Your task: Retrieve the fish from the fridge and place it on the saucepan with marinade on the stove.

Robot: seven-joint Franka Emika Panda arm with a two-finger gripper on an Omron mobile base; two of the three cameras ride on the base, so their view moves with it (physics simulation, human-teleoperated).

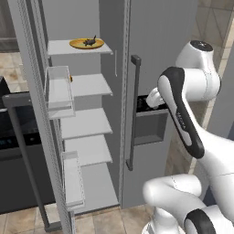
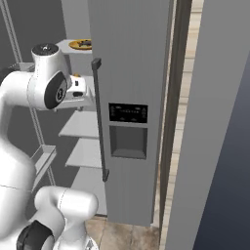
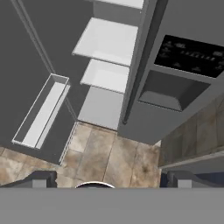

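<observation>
With the fridge (image 1: 155,41) left door swung open and the fish (image 1: 90,42) lying on a yellow plate (image 1: 78,44) on the top shelf (image 1: 61,47), the arm's jaws gape wide and empty, so it must next reach up for the fish.

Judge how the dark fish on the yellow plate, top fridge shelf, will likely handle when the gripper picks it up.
The fish looks small and thin, so probably light. It lies low on the shallow plate, so open fingers may nudge the plate; it could slide on the smooth shelf. Its stiffness is too small to judge.
</observation>
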